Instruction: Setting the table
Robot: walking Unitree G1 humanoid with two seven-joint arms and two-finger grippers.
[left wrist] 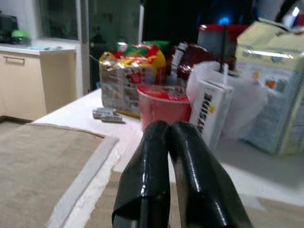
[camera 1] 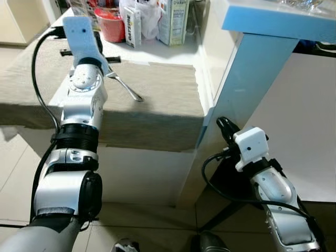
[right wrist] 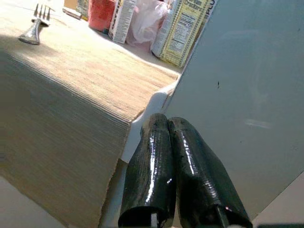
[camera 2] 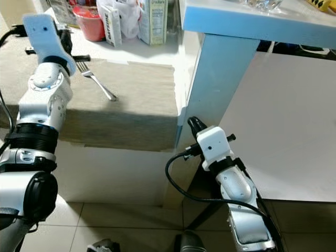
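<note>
A silver fork lies on a beige cloth that covers the white table, tines toward the back. My left arm reaches up over the table's left part. Its gripper is shut with nothing in it, well above the cloth to the left of the fork's tines, pointing at the groceries. My right gripper is beside the table's front right corner, about level with the table's top. It is shut and empty too, as the right wrist view shows.
Groceries stand at the back of the table: a red cup, a small carton, a white bag and a tall carton. A pale blue tabletop with a blue leg stands close on the right. Tiled floor below.
</note>
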